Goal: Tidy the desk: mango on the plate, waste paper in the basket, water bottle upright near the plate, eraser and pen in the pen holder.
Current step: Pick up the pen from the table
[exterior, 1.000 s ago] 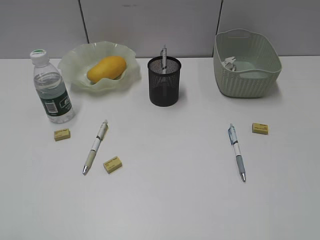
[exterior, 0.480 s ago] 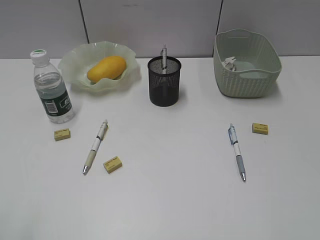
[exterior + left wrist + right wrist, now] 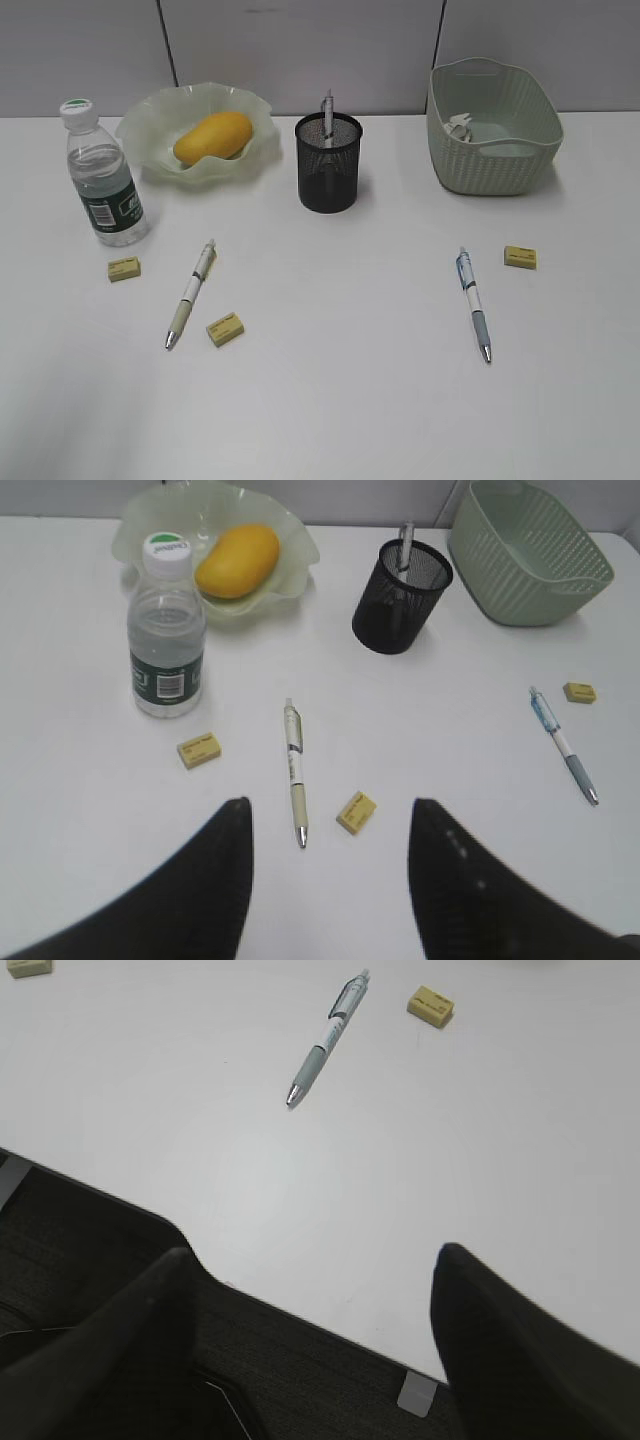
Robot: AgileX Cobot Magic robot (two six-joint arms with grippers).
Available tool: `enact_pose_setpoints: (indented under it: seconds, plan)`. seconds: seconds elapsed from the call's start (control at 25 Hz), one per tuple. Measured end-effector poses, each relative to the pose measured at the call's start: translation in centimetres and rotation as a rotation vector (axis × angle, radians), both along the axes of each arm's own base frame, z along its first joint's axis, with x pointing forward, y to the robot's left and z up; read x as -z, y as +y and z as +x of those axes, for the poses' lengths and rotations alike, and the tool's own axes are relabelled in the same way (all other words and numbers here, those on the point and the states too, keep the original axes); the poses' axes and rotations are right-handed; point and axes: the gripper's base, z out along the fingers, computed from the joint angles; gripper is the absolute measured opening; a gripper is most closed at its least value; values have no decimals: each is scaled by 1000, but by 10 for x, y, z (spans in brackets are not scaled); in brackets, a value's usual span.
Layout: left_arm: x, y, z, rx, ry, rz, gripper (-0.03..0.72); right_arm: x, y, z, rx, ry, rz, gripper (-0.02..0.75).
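The mango (image 3: 212, 137) lies on the green plate (image 3: 150, 125). The water bottle (image 3: 102, 178) stands upright beside the plate. The black pen holder (image 3: 328, 163) has one pen (image 3: 327, 115) in it. The waste paper (image 3: 460, 126) lies in the basket (image 3: 490, 160). On the desk (image 3: 340, 380) lie a beige pen (image 3: 190, 294), a blue pen (image 3: 474, 303) and three yellow erasers (image 3: 124, 268), (image 3: 226, 328), (image 3: 520, 257). My left gripper (image 3: 330, 810) is open and empty above the desk, short of the beige pen (image 3: 294, 775). My right gripper (image 3: 310, 1260) is open and empty over the desk's front edge. Neither gripper shows in the exterior view.
In the right wrist view the desk's front edge (image 3: 300, 1315) runs across, with dark floor (image 3: 100, 1250) below. The blue pen (image 3: 325, 1042) and an eraser (image 3: 430, 1005) lie beyond it. A grey wall stands behind the desk.
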Motion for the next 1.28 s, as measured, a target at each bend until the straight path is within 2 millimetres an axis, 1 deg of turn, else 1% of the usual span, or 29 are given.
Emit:
enact_pose_setpoints:
  seconds: [0.2,0.28,0.32,0.44,0.56,0.8,0.88,1.04,1.28]
  plan:
    - [3,-4,38,16,123,-17,387,0,0,0,0,0,0,571]
    - [10,-7,55,26,198,-30,387,0,0,0,-1,0,-1,571]
    - [12,-8,60,30,224,-34,387,0,0,0,-1,-1,0,571]
    - [19,-10,71,42,290,-40,387,0,0,0,-1,-1,0,571]
    - [27,-17,79,75,337,-33,387,0,0,0,-1,-1,0,571]
    - [37,-45,89,182,344,-10,387,0,0,0,-1,-1,0,562]
    - [46,-55,95,206,378,-3,387,0,0,0,-1,-1,0,555]
    - [67,-69,113,232,472,24,387,0,0,0,-1,-4,1,543]
    - [83,-88,146,215,549,130,387,-1,0,0,-1,-7,3,541]
